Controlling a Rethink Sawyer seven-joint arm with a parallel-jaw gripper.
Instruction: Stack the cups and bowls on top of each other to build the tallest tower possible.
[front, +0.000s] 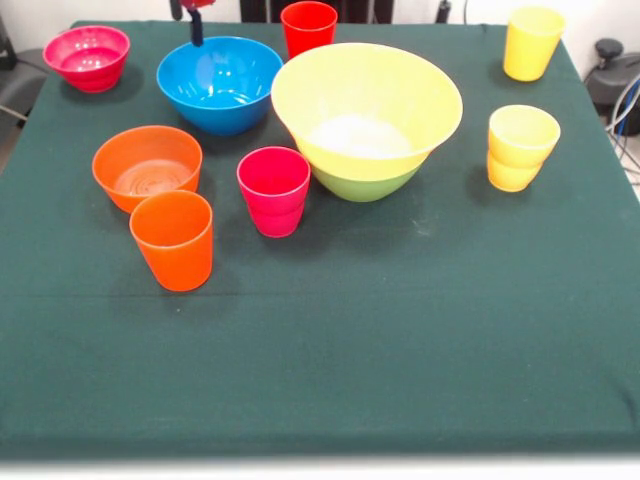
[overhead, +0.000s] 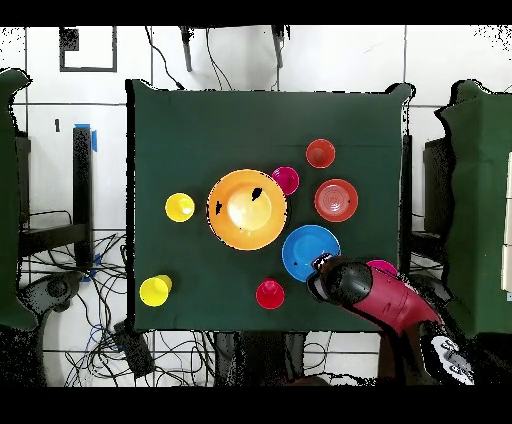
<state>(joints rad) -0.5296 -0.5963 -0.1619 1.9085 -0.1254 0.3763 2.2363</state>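
The very large yellow bowl (front: 366, 105) sits nested in the green bowl (front: 365, 186) at mid-table; in the overhead view only the yellow bowl (overhead: 247, 209) shows. Around it stand the blue bowl (front: 220, 83), orange bowl (front: 147, 165), magenta bowl (front: 90, 57), orange cup (front: 173, 240), magenta cup (front: 274, 190), red cup (front: 308, 27) and two yellow cups (front: 520, 147) (front: 532, 42). My gripper (front: 195, 25) shows only at the top edge, above the blue bowl's far rim. In the overhead view my gripper (overhead: 320, 268) hangs by the blue bowl (overhead: 310, 252).
The table (front: 400, 330) has a dark green cloth. The arm (overhead: 385, 300) covers part of the magenta bowl (overhead: 382, 267) in the overhead view. Cables and table legs lie on the floor around the table.
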